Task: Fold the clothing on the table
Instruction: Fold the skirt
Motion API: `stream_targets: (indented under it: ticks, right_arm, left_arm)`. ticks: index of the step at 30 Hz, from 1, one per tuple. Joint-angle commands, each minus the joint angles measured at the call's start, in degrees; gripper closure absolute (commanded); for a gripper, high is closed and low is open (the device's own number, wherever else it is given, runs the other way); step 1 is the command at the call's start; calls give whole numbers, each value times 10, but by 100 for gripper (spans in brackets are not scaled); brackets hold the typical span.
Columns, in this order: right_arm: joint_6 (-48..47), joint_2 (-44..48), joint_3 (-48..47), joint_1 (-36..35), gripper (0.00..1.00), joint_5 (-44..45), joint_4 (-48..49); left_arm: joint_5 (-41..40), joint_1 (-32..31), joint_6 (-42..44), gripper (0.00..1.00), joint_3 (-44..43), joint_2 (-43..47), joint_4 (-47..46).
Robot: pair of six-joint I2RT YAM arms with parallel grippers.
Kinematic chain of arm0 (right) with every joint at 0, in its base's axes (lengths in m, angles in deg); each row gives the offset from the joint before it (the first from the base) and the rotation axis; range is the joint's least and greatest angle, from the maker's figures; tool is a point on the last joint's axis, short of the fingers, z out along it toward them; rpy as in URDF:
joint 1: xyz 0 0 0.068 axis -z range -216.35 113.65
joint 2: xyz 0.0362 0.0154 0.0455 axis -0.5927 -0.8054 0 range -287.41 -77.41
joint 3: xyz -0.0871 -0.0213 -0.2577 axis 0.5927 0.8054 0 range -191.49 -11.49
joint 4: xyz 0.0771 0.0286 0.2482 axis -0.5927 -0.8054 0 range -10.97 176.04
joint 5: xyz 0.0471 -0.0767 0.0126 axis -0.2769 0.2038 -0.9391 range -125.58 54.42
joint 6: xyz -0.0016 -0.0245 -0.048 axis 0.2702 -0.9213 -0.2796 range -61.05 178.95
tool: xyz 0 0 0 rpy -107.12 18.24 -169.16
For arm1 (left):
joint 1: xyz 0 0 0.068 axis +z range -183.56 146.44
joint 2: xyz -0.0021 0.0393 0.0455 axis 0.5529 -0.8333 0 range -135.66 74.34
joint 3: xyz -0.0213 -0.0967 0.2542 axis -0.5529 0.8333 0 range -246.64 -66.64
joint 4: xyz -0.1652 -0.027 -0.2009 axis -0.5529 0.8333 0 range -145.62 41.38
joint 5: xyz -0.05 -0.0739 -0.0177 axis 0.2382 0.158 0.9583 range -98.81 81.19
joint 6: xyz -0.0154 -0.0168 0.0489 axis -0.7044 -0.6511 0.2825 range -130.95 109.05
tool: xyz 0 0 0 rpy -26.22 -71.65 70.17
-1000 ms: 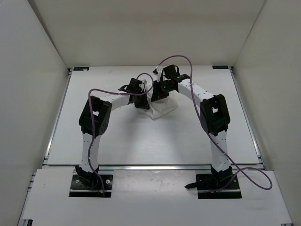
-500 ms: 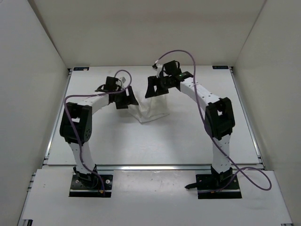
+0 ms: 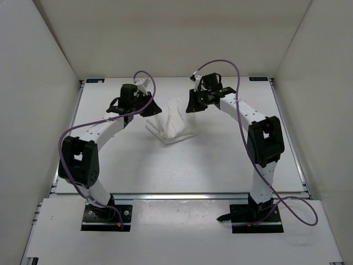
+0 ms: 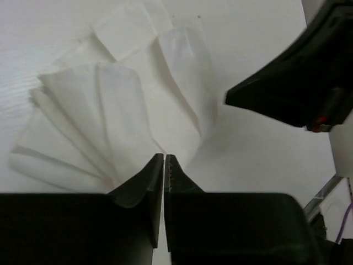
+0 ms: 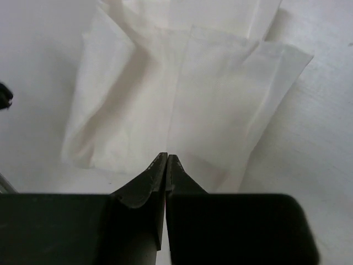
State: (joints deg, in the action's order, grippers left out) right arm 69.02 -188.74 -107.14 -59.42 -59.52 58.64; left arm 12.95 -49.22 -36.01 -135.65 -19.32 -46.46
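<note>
left claw (image 4: 165, 157) closed | right claw (image 5: 166, 156) closed | clothing (image 3: 172, 122) bunched on table (image 3: 165, 165) between them

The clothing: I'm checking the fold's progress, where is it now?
Top view: the clothing lies on the table, toward its far edge, between the left gripper and right gripper.

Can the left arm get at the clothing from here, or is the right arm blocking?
Likely yes. The left tool hangs right at the edge of the clothing, nothing between them; the right tool stands off at the opposite side. The left jaws look shut and would need opening first.
</note>
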Motion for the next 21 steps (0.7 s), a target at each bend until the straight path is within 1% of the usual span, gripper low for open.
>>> stream_targets:
  ticks: [1,2,3,6,8,9,10,12,14,15,18,21]
  right_arm:
    - [1,-31,-1,-2,100,-19,16]
    - [-2,-48,-7,-7,100,-28,23]
    - [-1,-60,-15,-9,99,-27,25]
    - [-3,-107,-54,-14,100,-29,17]
    - [2,-131,-74,-16,100,-23,3]
    - [1,-141,-83,-15,100,-19,0]
    - [5,-154,-88,-15,100,-22,-1]
    - [9,-155,-80,-9,100,-22,2]
    - [11,-155,-66,-6,100,-22,9]
    - [13,-158,-67,1,100,-21,9]
    - [11,-161,-71,12,100,-23,6]
    - [25,-151,-88,30,100,-32,-15]
  left_arm:
    - [7,-42,-22,86,22,-25,-70]
    - [14,-51,-33,92,20,-32,-83]
    - [20,-58,-43,94,18,-48,-100]
    - [19,-70,-62,98,13,-89,-122]
    - [-28,-79,-53,100,6,-105,-114]
    - [-66,-81,-38,100,1,-109,-92]
    - [-87,-84,-20,100,-6,-117,-58]
    - [-165,-89,3,100,-21,-125,-20]
    - [-190,-82,15,100,-17,-122,-2]
    - [-196,-65,15,100,-4,-116,-5]
    - [-152,-33,2,100,29,-97,-22]
    - [-90,-10,-5,94,39,-85,-36]
